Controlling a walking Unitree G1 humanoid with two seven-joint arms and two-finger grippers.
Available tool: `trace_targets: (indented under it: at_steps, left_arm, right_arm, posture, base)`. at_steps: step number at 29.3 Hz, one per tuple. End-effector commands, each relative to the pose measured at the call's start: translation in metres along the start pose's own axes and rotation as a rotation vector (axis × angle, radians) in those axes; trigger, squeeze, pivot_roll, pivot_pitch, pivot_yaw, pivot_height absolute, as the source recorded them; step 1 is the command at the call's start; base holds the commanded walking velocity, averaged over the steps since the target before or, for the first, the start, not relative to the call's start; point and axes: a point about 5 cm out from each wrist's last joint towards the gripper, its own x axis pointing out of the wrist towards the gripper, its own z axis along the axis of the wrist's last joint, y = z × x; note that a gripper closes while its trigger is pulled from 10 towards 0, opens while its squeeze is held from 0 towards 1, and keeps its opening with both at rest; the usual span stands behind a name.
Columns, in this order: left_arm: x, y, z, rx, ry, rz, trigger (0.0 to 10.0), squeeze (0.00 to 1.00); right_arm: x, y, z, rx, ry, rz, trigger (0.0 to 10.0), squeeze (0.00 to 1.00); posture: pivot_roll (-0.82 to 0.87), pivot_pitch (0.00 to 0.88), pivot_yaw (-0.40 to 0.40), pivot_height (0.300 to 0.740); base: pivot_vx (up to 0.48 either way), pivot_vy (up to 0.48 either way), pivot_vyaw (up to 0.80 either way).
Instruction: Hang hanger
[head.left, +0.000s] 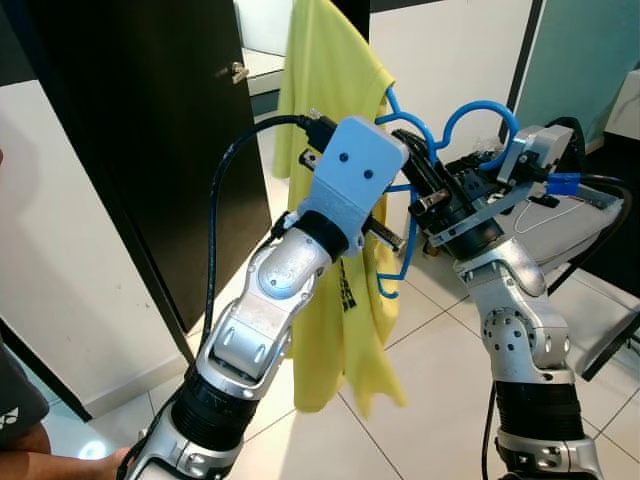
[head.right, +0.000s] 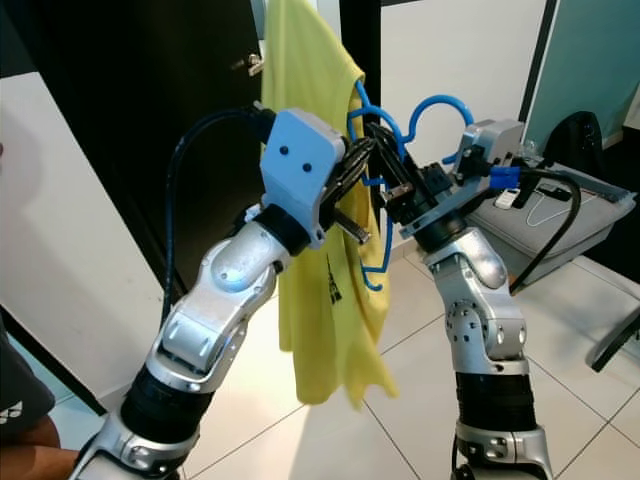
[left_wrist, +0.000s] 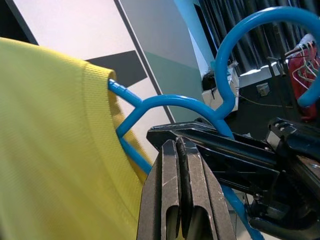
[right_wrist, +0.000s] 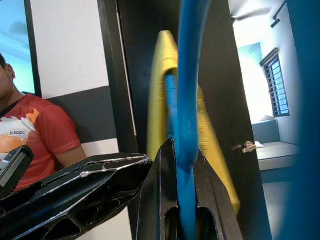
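One blue hanger, one yellow shirt draped on it, two grippers raised at chest height in front of a dark door. Hanger is held up in mid-air between the two arms, hook curling up to the right, shirt hanging down to well above the tiled floor. Right gripper: jaws clamped on the hanger's blue rod, which runs straight down between the two black fingers in the right wrist view; the yellow shirt sits just beyond the fingertips. Left gripper: jaws pressed together, nothing visible between them; the tips lie against the right gripper's black fingers, just below the fork where the hanger's arms meet the hook, and just right of the shirt collar. Dark print on the shirt front, partly hidden behind the left arm, not readable. One person in a red shirt beside the door in the right wrist view; small chest lettering, too small to read with certainty. Grey case on the far right behind the right arm.
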Motion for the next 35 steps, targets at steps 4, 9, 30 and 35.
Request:
trace_targets:
  at_steps: [4,9,30,35]
  left_arm:
    - [-0.005,0.021,-0.005,0.034,0.029,0.095,0.0,0.00]
    - [-0.006,0.036,-0.007,0.078,0.042,0.173,1.9,0.00]
    - [-0.002,0.031,0.005,-0.208,-0.049,0.064,10.0,0.00]
    - [-0.008,0.023,0.006,-0.206,-0.058,-0.048,10.0,0.00]
  right_arm:
    - [0.004,0.008,0.008,0.009,-0.042,0.063,10.0,0.00]
    - [0.002,0.008,0.008,0.008,-0.037,0.076,10.0,0.00]
    - [-0.020,0.010,0.019,0.025,-0.016,0.203,10.0,0.00]
    - [-0.021,0.008,0.021,0.028,-0.018,0.205,10.0,0.00]
  posture:
    - [-0.05,0.000,0.044,0.740]
    - [-0.05,0.000,0.041,0.740]
    - [-0.06,0.000,0.041,0.740]
    - [-0.06,0.000,0.039,0.740]
  base:
    - [0.000,0.000,0.00]
    - [0.000,0.000,0.00]
    - [0.000,0.000,0.00]
    - [0.000,0.000,0.00]
